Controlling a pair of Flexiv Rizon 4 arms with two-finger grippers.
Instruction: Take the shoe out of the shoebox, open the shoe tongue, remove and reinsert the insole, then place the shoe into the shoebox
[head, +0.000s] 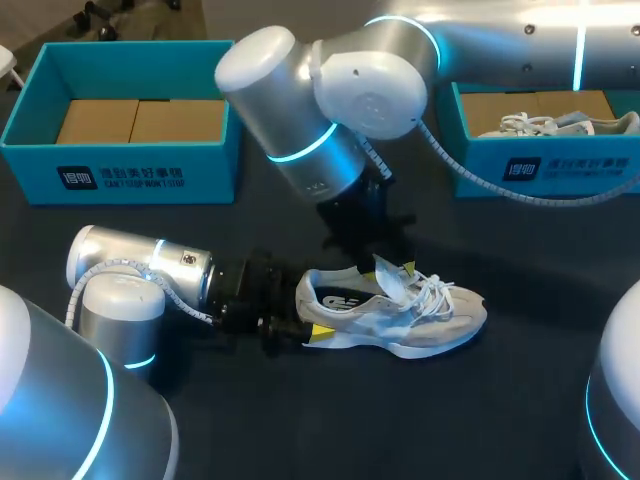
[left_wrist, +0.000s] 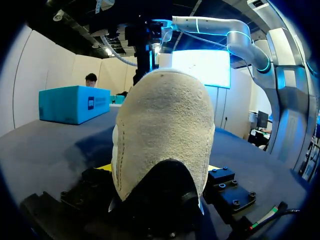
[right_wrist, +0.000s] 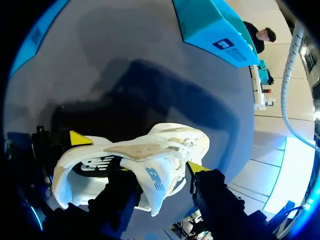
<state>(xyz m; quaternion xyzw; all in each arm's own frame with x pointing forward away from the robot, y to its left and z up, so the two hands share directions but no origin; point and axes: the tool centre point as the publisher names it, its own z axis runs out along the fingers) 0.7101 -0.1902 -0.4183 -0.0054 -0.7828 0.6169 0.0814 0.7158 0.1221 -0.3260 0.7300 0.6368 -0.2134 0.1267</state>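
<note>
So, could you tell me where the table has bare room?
Bare table in front of the shoe, and between its toe and the right shoebox. Crowded where the left gripper holds the shoe and the right gripper is closing on its tongue.

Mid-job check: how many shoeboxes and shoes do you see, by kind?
Shoeboxes: 2 (left shoebox, right shoebox)
Shoes: 2 (shoe on the table, shoe in the right shoebox)
Total: 4
</note>
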